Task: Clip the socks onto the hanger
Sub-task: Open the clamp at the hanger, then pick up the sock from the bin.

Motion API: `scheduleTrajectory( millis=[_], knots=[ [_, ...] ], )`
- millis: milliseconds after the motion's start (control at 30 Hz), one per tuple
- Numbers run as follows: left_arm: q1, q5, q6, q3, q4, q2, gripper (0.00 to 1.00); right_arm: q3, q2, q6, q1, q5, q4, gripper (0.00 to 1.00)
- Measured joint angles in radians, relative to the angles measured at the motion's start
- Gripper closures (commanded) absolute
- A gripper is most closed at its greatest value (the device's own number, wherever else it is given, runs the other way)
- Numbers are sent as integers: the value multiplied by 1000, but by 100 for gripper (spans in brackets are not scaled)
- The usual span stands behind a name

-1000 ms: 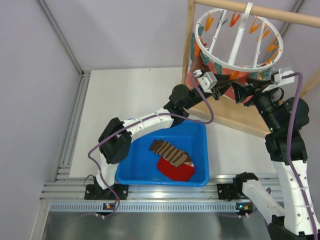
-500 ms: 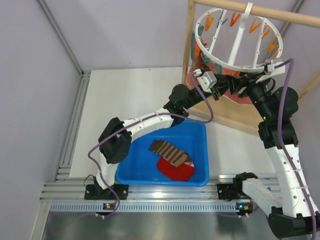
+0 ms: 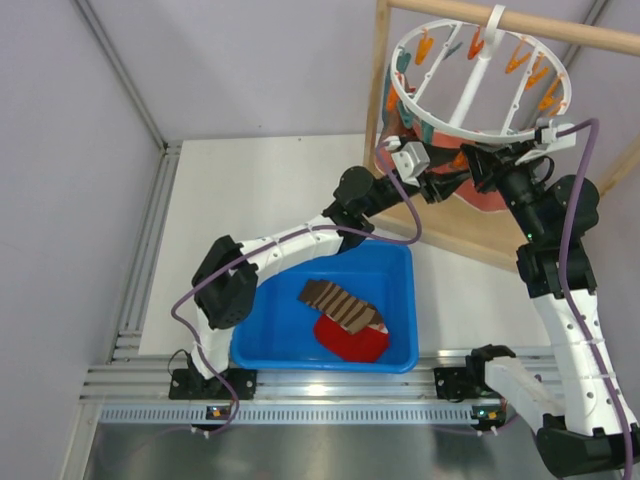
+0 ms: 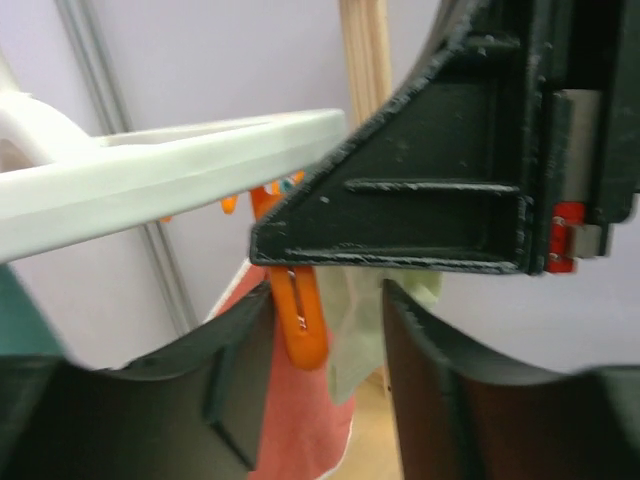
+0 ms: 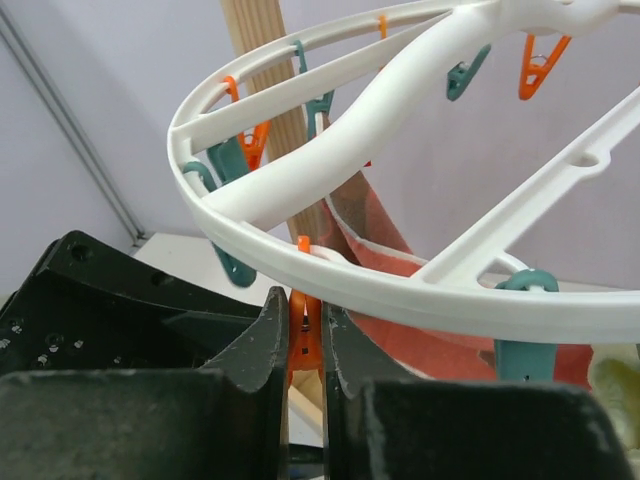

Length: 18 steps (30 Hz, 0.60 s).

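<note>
The white ring hanger (image 3: 480, 75) hangs by its hook from the wooden bar, with orange and teal pins round its rim. My right gripper (image 3: 479, 166) reaches under the rim and is shut on an orange clothespin (image 5: 304, 345) below the ring (image 5: 400, 285). My left gripper (image 4: 328, 330) is open, with an orange pin (image 4: 298, 315) and a pale green cloth edge (image 4: 358, 335) between its fingers and a salmon-pink sock (image 4: 290, 420) behind. A brown striped sock (image 3: 340, 303) and a red sock (image 3: 352, 342) lie in the blue bin.
The blue bin (image 3: 411, 300) sits at the near middle of the table, below the left arm. The wooden frame stand (image 3: 378, 90) carries the hanger at the back right, and its base board (image 3: 470, 235) lies under both grippers. Metal rails run along the left and near edges.
My right gripper moved left under the ring and closed on an orange clothespin. The left jaws widened. The ring has shifted and tilted slightly.
</note>
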Motion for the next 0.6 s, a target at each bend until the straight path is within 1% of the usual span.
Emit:
scheduleTrajectory(
  millis=[33, 133, 167, 233, 333, 367, 400, 500, 600],
  knots=[
    [-2, 14, -6, -11, -12, -12, 38, 0, 0, 1, 0, -1, 1, 100],
    [-4, 42, -4, -58, -71, -64, 34, 1, 0, 5, -2, -7, -4, 100],
    [-4, 48, 0, -80, -101, -89, 30, 1, 0, 8, -3, -8, -7, 100],
    [-3, 60, 5, -142, -166, -158, 29, 3, 3, 19, -8, -13, -10, 100],
    [3, 90, 27, -278, -278, -311, 28, 16, 9, 25, -10, -8, -23, 100],
    [8, 101, 36, -323, -328, -372, 27, 17, 11, 29, -10, -7, -23, 100],
    [10, 105, 47, -352, -383, -425, 23, 20, 11, 30, -11, -5, -29, 100],
    [44, 152, 68, -390, -587, -573, 10, 23, 10, 38, -13, 7, -46, 100],
    [122, 226, 98, -418, -776, -690, 11, 23, 10, 40, -14, 16, -56, 100]
  ],
)
